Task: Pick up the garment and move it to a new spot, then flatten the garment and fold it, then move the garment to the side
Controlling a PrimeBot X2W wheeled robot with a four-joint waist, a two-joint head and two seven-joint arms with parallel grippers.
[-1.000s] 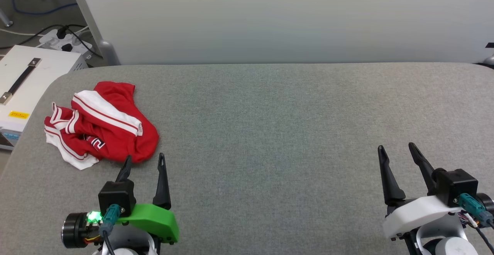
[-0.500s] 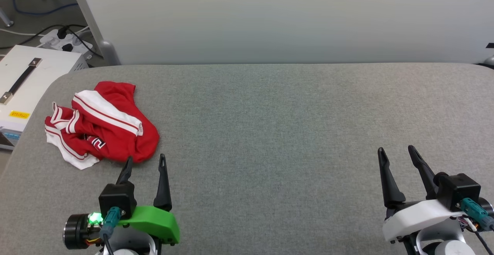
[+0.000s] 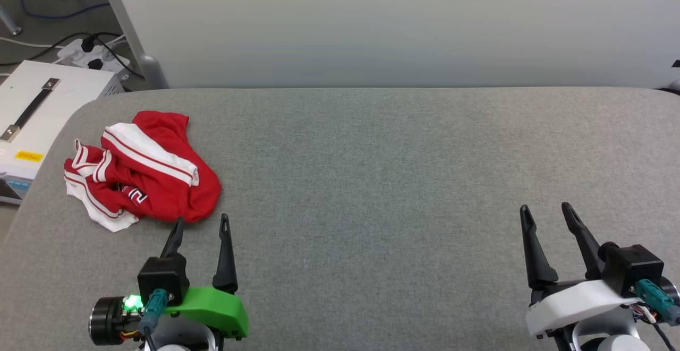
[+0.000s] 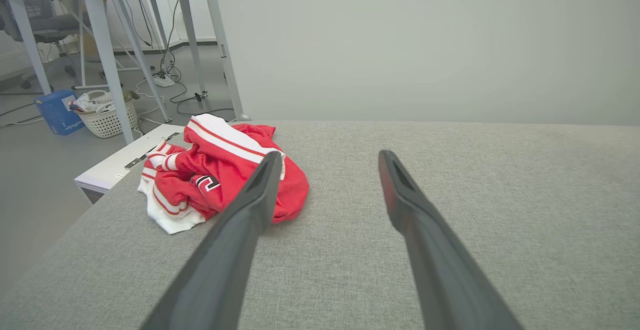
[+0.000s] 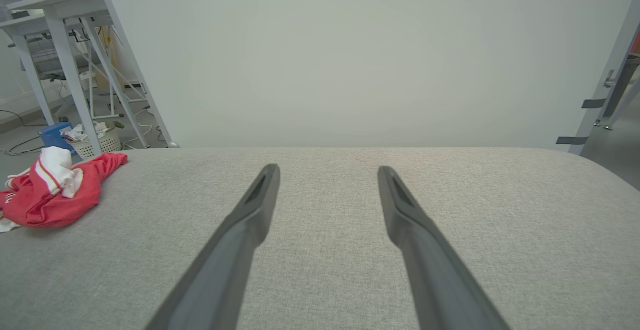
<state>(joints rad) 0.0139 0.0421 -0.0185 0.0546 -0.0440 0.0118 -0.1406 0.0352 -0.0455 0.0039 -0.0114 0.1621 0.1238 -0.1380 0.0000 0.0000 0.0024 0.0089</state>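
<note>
My left hand [image 3: 202, 219], released and empty, sits just short of the crumpled red jersey [image 3: 159, 181] on the table [image 3: 372, 154]; my right hand [image 3: 545, 207], also released, is well apart.

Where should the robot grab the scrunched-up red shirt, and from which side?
Probably the bunched red fold at the near-right edge of the garment, closest to the open left gripper. Come from above on that side: the cloth humps off the table there, easy to pinch.
</note>
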